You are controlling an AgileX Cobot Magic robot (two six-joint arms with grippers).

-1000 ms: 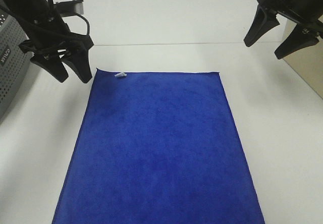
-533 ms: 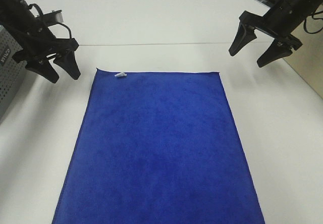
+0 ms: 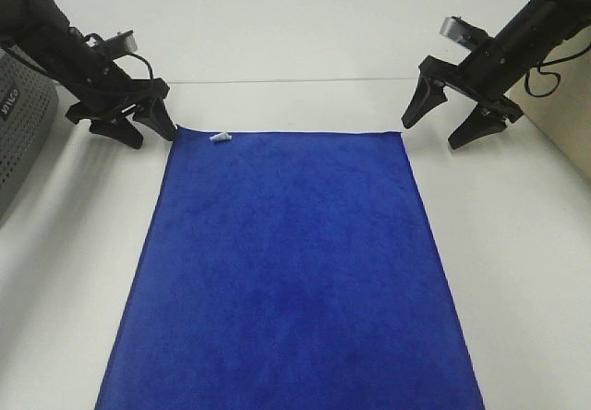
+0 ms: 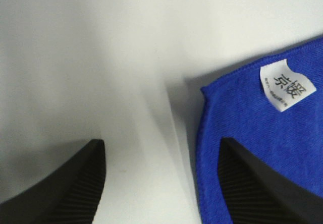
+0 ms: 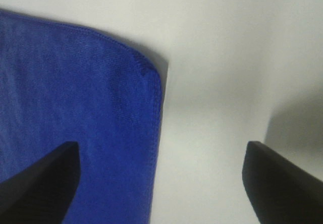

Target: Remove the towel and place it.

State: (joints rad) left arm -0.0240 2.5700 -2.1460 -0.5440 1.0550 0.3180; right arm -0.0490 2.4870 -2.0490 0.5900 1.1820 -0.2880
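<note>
- 2 grippers are hanging low at the far corners of the towel (image 3: 286, 271), which is lying flat and smooth on the table (image 3: 277, 41), stretching from the middle of the surface toward its near edge.
- The left gripper (image 3: 148, 136) is standing partly open and holding nothing. Its jaws are straddling the towel's far-left corner just beside the white tag (image 4: 286, 85), 1 finger over cloth and 1 over bare surface.
- The right gripper (image 3: 430, 133) is gaping fully and gripping nothing, bracketing the far-right corner in the same way.
- The step in hand appears to be pinching both corners, so each arm should be lowering until its fingertips are brushing the surface, then closing across the stitched edge.
- Closing both at 1 time and at 1 height should be stopping the cloth from skewing.
- Taking a generous bite of plush is mattering here, as a thin hem could be slipping out during lifting.
- The grey perforated box (image 3: 18, 124) by the left edge is crowding the left arm, so lifting straight up is looking safer.
</note>
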